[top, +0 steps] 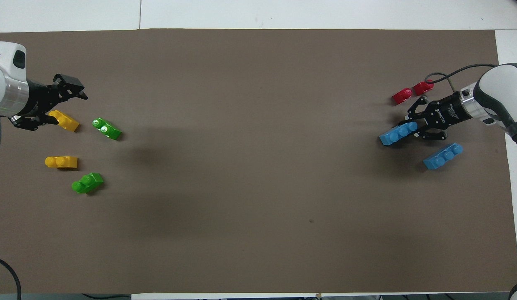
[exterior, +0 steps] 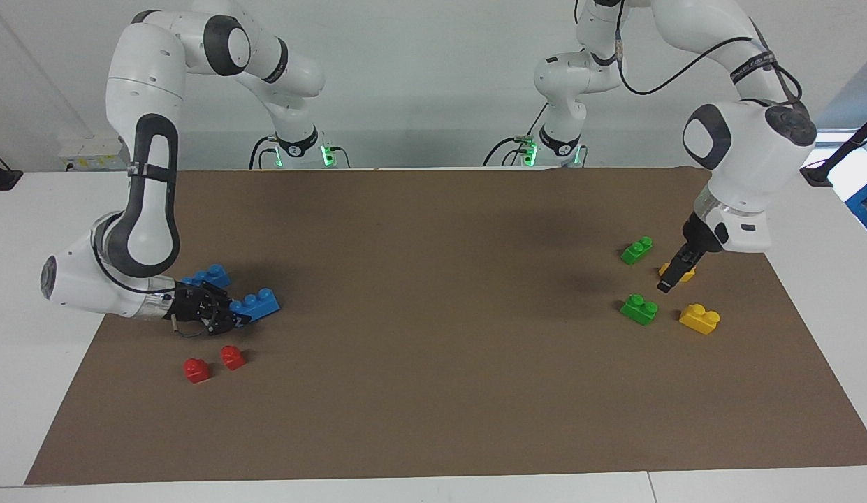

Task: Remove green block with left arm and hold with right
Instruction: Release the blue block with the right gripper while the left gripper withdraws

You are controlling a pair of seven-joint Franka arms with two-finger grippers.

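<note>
Green block [exterior: 636, 250] [top: 87, 183] is lying on the brown mat [exterior: 433, 391] [top: 258, 125] toward the left arm's end, untouched, nearer to the robots than a second green brick [exterior: 639, 309] [top: 106, 128]. The two greens are looking much alike, so which is the chunkier is hard to judge.

The left gripper [exterior: 667, 281] [top: 68, 108] is hovering with its fingers spread wide and gripping nothing, over a yellow brick [exterior: 687, 274] [top: 64, 121], which it is partly hiding in the facing view. Another yellow brick [exterior: 699, 318] [top: 61, 161] is sitting just beside the greens.

The right gripper [exterior: 234, 316] [top: 412, 131] is clenching one end of a blue brick [exterior: 255, 305] [top: 398, 134] low at the right arm's end. Whether that brick is resting on the mat cannot be told. A second blue brick [exterior: 209, 274] [top: 443, 155] is half hidden by the wrist in the facing view, and two red pieces [exterior: 195, 370] [top: 402, 96] are lying close by.

The middle of the mat is stretching bare between the two clusters, and both clusters are sitting near the mat's short edges.
</note>
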